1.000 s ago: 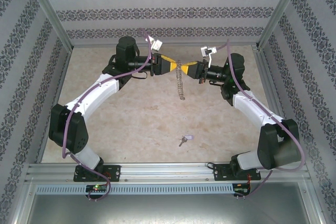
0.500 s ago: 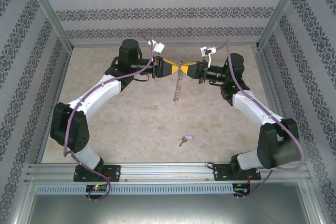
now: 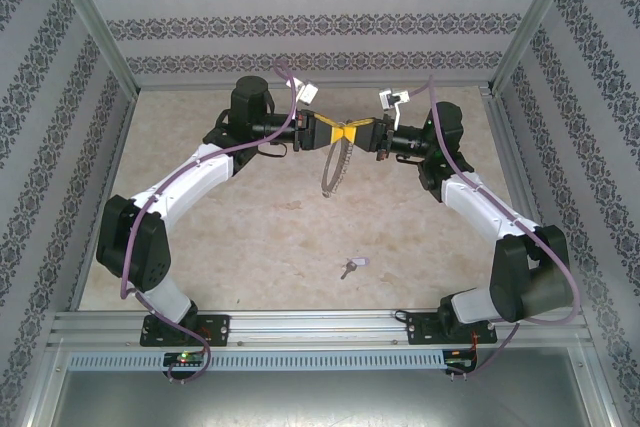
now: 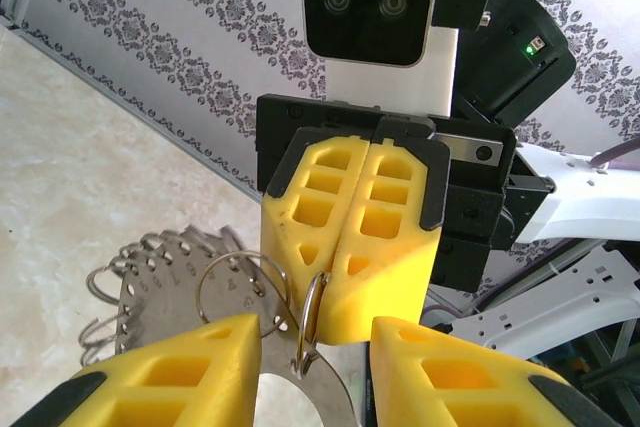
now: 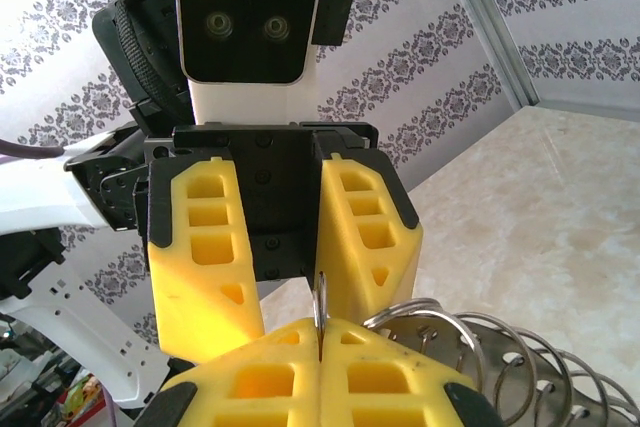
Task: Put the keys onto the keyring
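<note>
Pinching the keyring [image 3: 333,169] at upper centre, the right gripper [image 3: 361,133] is clamped shut on it, while the left gripper [image 3: 334,132] has its jaws apart astride the rim. That single thin hold could slip and drop it. The key [image 3: 349,267] lies at lower centre, untouched.

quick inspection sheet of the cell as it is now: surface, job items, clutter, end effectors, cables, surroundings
surface: beige mottled table
job's things: keyring hangs in the air between the two end effectors; key with a pale tag lies on the table near the front, not on the ring
clutter: nothing seen
end effectors: right end effector shut on the keyring's wire; left end effector with jaws apart, straddling the ring
cables: purple cables run along both arms
surroundings: patterned walls; metal frame rail at the front
</note>
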Robot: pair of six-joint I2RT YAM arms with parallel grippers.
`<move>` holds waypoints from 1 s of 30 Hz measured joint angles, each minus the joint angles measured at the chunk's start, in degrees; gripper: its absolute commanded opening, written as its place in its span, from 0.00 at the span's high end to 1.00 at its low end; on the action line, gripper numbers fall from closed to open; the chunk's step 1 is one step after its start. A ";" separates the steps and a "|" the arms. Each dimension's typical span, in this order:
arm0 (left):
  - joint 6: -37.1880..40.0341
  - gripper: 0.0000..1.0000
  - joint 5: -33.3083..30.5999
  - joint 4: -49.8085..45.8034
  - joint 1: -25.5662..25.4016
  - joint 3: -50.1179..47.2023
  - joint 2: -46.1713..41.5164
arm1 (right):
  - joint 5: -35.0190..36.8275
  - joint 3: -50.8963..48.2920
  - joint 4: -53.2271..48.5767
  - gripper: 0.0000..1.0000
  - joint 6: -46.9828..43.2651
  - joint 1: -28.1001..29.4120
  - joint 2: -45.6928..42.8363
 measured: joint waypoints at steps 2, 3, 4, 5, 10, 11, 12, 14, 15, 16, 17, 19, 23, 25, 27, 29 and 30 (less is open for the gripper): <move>-0.04 0.67 -0.02 0.70 -0.04 0.00 0.11 | 0.00 0.00 0.02 1.00 0.02 0.02 0.04; -0.13 0.69 -0.02 0.74 -0.04 0.00 0.13 | 0.00 0.00 0.02 1.00 0.00 0.00 0.09; -0.17 0.71 -0.02 0.87 -0.04 0.00 0.13 | 0.00 0.00 0.02 1.00 0.02 0.00 0.20; -0.17 0.72 -0.02 1.09 -0.04 0.00 0.13 | 0.00 0.00 0.00 1.00 0.00 0.00 0.28; -0.15 0.77 -0.48 1.62 -0.04 -0.24 0.11 | 0.00 0.00 0.00 1.00 0.00 0.00 0.50; -0.13 0.78 -0.68 1.66 -0.04 -0.37 0.11 | 0.00 0.00 -0.02 1.00 0.00 0.00 0.52; -0.13 0.78 -0.76 1.73 -0.04 -0.39 0.11 | 0.00 0.00 0.00 1.00 0.00 0.00 0.57; 0.07 0.82 -1.05 1.73 -0.04 -0.44 0.11 | 0.00 0.00 0.00 1.00 0.00 -0.02 0.61; 0.09 0.82 -1.14 1.73 -0.02 -0.46 0.11 | 0.00 0.00 0.02 1.00 0.00 -0.02 0.61; 0.11 0.83 -1.18 1.73 -0.02 -0.50 0.11 | 0.00 0.00 0.00 1.00 0.00 -0.04 0.61; 0.13 0.85 -1.27 1.73 -0.04 -0.61 0.11 | 0.00 0.00 0.00 1.00 0.00 -0.04 0.61; 0.28 0.88 -1.29 1.92 -0.02 -0.81 0.11 | 0.00 0.00 -0.13 1.00 -0.02 -0.07 0.61; 0.28 0.92 -1.33 2.27 -0.02 -1.14 0.09 | 0.00 0.00 -0.55 1.00 -0.02 -0.15 0.66; 0.31 0.95 -1.38 2.36 0.00 -1.16 0.09 | -0.02 0.00 -0.52 1.00 -0.02 -0.15 0.66; 0.44 1.00 -1.40 2.40 0.02 -1.22 0.09 | -0.02 0.00 -0.52 1.00 -0.02 -0.15 0.68; 0.48 1.00 -1.46 2.43 0.02 -1.25 0.09 | 0.00 0.00 -0.59 1.00 0.00 -0.15 0.68; 0.48 1.00 -1.51 2.43 0.02 -1.25 0.09 | 0.00 0.00 -0.59 1.00 -0.02 -0.15 0.68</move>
